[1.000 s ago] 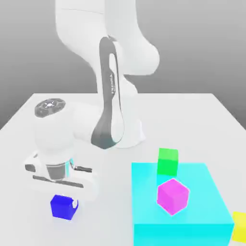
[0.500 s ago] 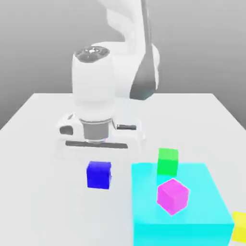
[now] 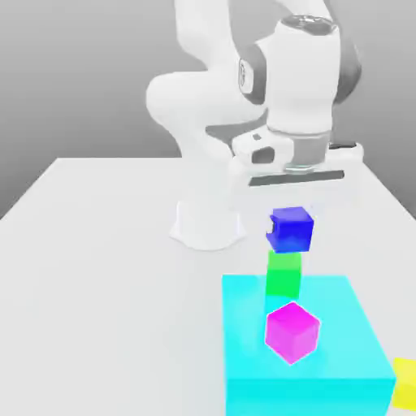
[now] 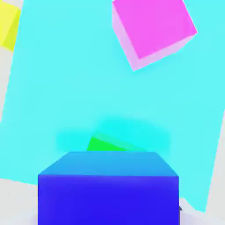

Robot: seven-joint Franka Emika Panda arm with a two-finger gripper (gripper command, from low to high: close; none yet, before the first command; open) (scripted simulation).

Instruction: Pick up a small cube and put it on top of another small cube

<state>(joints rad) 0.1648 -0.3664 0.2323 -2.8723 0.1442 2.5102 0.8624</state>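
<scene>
**Blue cube held above green cube**

Counter (image 3: 97,244): white, carries everything. Cyan block (image 3: 325,357): large, flat, toward the exterior view's right; magenta cube (image 3: 292,330) sits on top of it. End effector (image 3: 291,213): closed on the blue cube (image 3: 290,228), which is off the counter, directly above the green cube (image 3: 283,273), small gap between them. Green cube stands at the cyan block's far edge. Yellow cube (image 3: 405,382): just beside the block's near right corner.
</scene>
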